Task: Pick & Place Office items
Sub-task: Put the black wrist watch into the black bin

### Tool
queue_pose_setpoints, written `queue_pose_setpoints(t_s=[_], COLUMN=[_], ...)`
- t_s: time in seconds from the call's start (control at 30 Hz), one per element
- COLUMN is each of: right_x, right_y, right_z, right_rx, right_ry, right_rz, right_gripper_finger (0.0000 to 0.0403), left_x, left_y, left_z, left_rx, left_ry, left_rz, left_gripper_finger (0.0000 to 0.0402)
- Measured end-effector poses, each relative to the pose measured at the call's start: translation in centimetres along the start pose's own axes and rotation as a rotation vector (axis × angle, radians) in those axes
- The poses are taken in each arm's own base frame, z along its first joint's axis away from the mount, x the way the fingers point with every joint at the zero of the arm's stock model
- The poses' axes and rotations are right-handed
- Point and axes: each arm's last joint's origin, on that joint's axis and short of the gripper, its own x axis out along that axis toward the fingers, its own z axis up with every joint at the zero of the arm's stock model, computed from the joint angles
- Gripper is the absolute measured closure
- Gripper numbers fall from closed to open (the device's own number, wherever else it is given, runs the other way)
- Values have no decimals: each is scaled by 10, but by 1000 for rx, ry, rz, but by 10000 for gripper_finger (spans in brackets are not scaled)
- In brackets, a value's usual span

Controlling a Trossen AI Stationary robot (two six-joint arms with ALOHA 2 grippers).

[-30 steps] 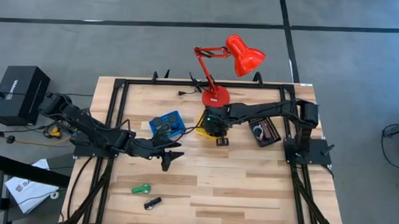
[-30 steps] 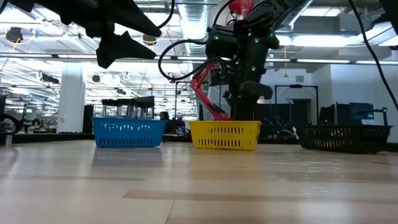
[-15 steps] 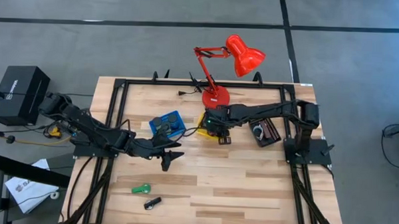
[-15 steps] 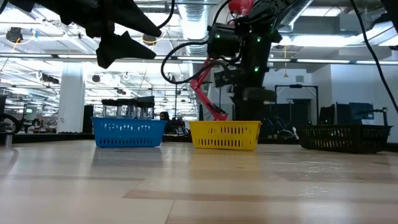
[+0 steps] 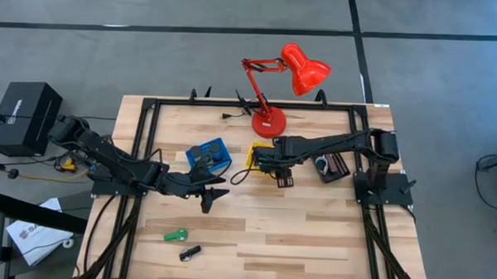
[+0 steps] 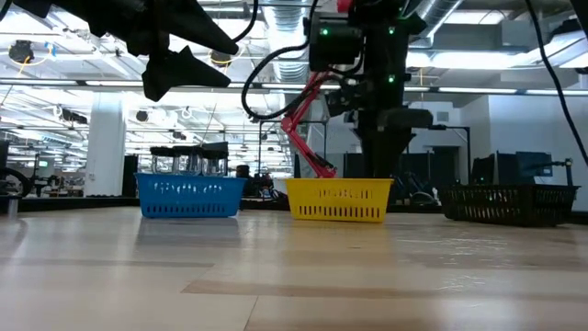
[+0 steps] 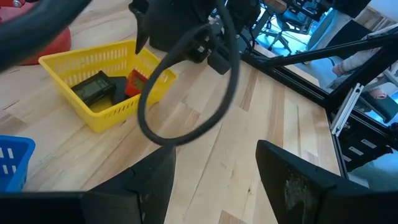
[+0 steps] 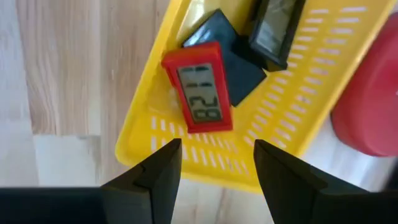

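Note:
A yellow tray (image 5: 257, 152) stands mid-table. In it lie a red rectangle with a digit display (image 8: 198, 88), a black block (image 8: 229, 61) and a dark grey block (image 8: 277, 26). My right gripper (image 8: 214, 180) hangs open above the tray's near rim, pointing steeply down, with nothing between its fingers. My left gripper (image 5: 213, 198) waits open in the air left of centre, near the blue tray (image 5: 208, 154). A green clip (image 5: 176, 235) and a small black piece (image 5: 189, 253) lie flat on the wood near the front edge.
A big red desk lamp (image 5: 270, 121) stands just behind the yellow tray. A black tray (image 5: 330, 165) with a few items sits under the right arm. A loose black cable (image 5: 241, 174) loops beside the yellow tray. Bare wood (image 5: 311, 233) lies at the near right.
My right gripper has risen a little and drawn back from over the yellow tray toward the table's near right, tipping to point more steeply down. Its fingers stand wider apart than a second ago.

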Motion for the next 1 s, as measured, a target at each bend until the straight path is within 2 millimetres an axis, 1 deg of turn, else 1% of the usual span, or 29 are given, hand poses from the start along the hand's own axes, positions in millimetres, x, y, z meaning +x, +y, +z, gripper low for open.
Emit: queue_pose_setpoints(t_s=[0.1,0.27,0.47,0.67,0.83,1.0], right_x=[-9,-24,-39,-55,-79,-113], right_y=[4,17,32,43,47,56], right_z=[3,6,6,-6,-18,-34], right_rx=[-21,-74,-104,-76,-26,16], right_ry=[6,10,42,118,61,-63], right_rz=[-16,-12,-5,-3,-14,-10], right_gripper_finger=[216,220,223,223,223,223], left_x=[0,0,0,0,0,0], left_y=[0,0,0,0,0,0], left_z=[0,0,0,0,0,0], left_rx=[0,0,0,0,0,0], left_ry=[0,0,0,0,0,0], left_rz=[0,0,0,0,1,0], left_gripper_finger=[183,183,183,183,183,183])
